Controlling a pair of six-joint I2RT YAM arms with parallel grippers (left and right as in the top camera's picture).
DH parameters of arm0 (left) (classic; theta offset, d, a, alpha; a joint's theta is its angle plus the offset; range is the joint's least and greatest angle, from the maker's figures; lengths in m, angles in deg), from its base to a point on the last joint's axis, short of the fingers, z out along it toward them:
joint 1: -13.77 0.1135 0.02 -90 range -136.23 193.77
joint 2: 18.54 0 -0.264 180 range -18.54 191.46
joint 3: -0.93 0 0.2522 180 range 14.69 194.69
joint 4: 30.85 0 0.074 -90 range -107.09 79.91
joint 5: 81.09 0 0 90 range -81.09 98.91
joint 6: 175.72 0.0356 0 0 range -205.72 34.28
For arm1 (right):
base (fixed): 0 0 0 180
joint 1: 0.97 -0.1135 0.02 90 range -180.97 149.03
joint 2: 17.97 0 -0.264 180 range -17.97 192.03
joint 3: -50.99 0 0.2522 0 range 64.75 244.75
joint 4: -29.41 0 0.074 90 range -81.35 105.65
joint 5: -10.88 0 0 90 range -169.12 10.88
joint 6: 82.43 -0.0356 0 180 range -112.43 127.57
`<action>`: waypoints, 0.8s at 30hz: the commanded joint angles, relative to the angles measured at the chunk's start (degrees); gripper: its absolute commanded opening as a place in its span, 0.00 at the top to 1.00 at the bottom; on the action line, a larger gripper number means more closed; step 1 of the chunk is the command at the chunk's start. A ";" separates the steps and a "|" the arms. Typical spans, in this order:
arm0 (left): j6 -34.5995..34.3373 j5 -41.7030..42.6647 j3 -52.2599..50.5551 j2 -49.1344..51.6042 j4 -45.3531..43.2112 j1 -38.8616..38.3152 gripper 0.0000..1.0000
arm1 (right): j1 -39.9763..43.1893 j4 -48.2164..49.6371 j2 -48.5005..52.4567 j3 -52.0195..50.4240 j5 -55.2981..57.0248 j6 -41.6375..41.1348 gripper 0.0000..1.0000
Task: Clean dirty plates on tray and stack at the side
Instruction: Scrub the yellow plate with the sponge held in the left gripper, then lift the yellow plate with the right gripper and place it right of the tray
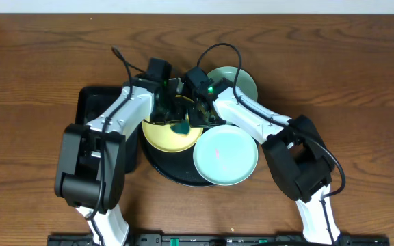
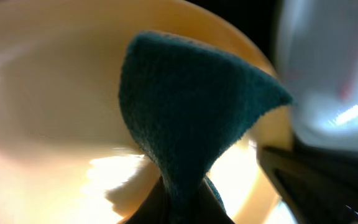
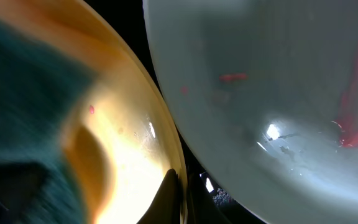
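The pale yellow plate (image 1: 166,135) lies on the left of the round black tray (image 1: 176,174). My left gripper (image 1: 172,117) is shut on a dark teal cloth (image 2: 185,118) that presses on the yellow plate (image 2: 36,124). My right gripper (image 1: 198,115) is shut on the yellow plate's rim (image 3: 174,155). An aqua plate (image 1: 226,155) with red smears sits on the tray's right, and it also shows in the right wrist view (image 3: 272,93). The second aqua plate (image 1: 241,80) lies on the tray's back edge.
A rectangular black tray (image 1: 87,102) sits left of the round tray, partly under my left arm. The wooden table (image 1: 40,61) spreads all around. Both arms meet above the round tray's back half.
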 commanded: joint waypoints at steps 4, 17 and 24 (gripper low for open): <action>-5.51 -5.29 2.60 -2.58 1.09 5.95 0.93 | 0.26 -0.85 1.68 -0.09 0.17 1.36 0.99; -2.95 -6.32 7.56 -18.58 14.40 22.73 0.93 | 0.26 -1.18 0.63 1.42 -1.31 7.26 0.99; -2.62 -6.32 7.26 -19.74 15.04 29.16 0.92 | 0.13 -1.64 -4.39 2.51 1.53 9.35 0.99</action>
